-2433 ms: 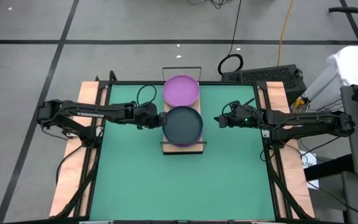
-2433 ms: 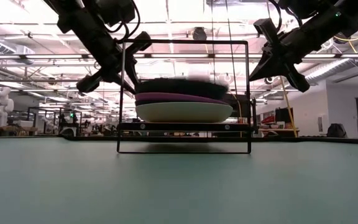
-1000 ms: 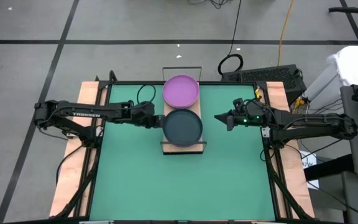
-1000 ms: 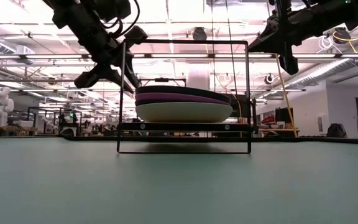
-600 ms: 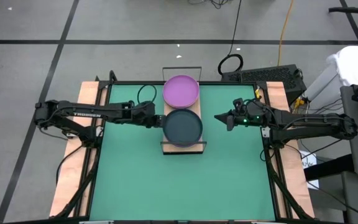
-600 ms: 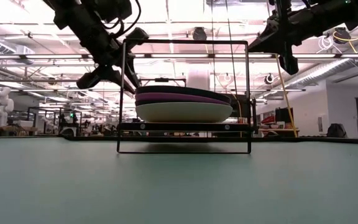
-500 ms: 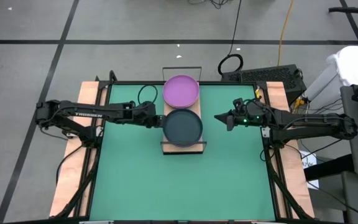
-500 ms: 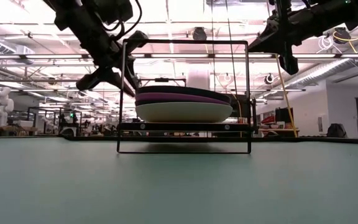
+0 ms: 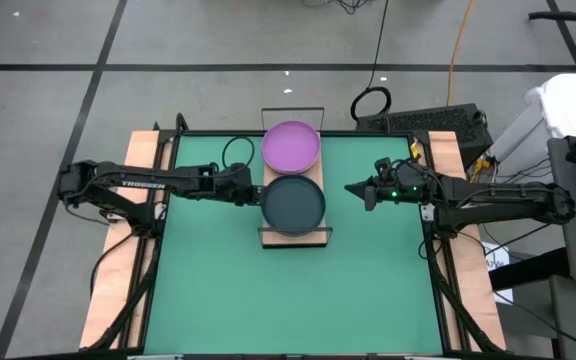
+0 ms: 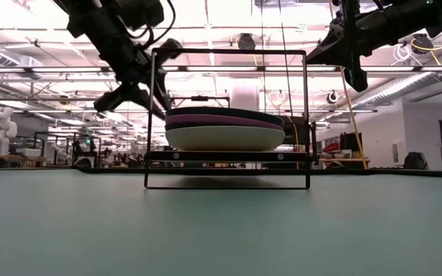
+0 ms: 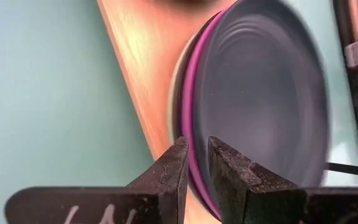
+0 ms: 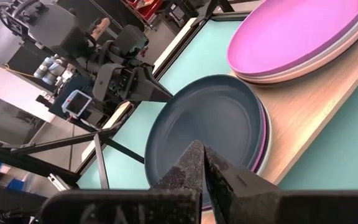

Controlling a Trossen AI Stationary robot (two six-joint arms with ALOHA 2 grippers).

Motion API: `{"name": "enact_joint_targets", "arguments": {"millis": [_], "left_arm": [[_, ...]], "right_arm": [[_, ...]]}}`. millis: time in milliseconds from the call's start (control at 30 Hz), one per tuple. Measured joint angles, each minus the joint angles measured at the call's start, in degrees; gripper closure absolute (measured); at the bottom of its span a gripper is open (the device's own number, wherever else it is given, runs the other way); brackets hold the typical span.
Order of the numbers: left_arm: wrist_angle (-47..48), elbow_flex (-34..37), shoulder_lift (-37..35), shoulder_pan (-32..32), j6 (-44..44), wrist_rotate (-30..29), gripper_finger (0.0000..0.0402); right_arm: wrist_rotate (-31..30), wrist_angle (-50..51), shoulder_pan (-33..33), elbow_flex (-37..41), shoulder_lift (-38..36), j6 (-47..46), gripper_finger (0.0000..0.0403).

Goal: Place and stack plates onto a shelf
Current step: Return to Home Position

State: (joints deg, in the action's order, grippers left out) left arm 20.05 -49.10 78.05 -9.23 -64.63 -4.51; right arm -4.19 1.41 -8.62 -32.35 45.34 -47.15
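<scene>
The shelf [image 9: 320, 236] stands at the table's far middle, a wood board with black wire ends [image 10: 229, 52]. On its near half lies a stack: a dark grey plate [image 9: 294, 202] on a purple plate [image 10: 221, 121] on a pale plate [image 10: 225, 138]. On the far half a purple plate [image 9: 290, 146] tops another stack [image 12: 291, 31]. My left gripper [image 9: 256, 192] is at the near stack's left rim, its fingers closed on it. My right gripper [image 9: 350, 188] is shut and empty, in the air right of the shelf. My left gripper pinches the left rim of the near stack between its two fingers; the purple plate's rim [image 11: 197, 177] shows in the narrow gap, with the dark grey plate [image 11: 266, 93] beside it. The fingers come from the table's left, slanting down. The stack rests on the shelf board [image 11: 148, 74].
Green table mat [image 9: 298, 290] lies open in front of the shelf. Wooden side rails [image 9: 138, 160] run along both table edges. A cable loop [image 9: 371, 103] and a dark device [image 9: 438, 122] lie beyond the far edge. A white bin-like object [image 9: 568, 105] is at the far right.
The dark grey plate has come to rest on the near stack. My right gripper has risen. My left gripper stays at the stack's left rim, and the stack has slid slightly toward the left.
</scene>
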Motion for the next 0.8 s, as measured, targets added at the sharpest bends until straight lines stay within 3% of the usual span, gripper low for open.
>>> {"name": "enact_joint_targets", "arguments": {"millis": [133,300,467,667,800], "left_arm": [[-1.26,0.02,-2.44,0.00,0.26,0.19,0.0337],[-4.31,0.02,-7.07,0.00,6.44,0.20,0.0337],[-9.94,0.02,-12.56,0.51,23.89,-0.12,0.0337],[-13.71,0.00,-18.97,3.15,52.48,0.55,0.0376],[-12.79,-0.02,-21.98,4.64,57.95,1.51,0.0396]], "right_arm": [[0.00,-1.27,0.00,-0.01,0.00,4.17,0.0403],[0.12,-6.03,0.00,0.00,0.00,16.97,0.0403],[3.05,-10.44,0.00,-0.01,-0.02,30.94,0.0403],[4.52,-11.06,0.00,-0.01,-0.02,37.80,0.0403],[4.58,-11.09,0.00,-0.01,-0.04,40.49,0.0403]]}}
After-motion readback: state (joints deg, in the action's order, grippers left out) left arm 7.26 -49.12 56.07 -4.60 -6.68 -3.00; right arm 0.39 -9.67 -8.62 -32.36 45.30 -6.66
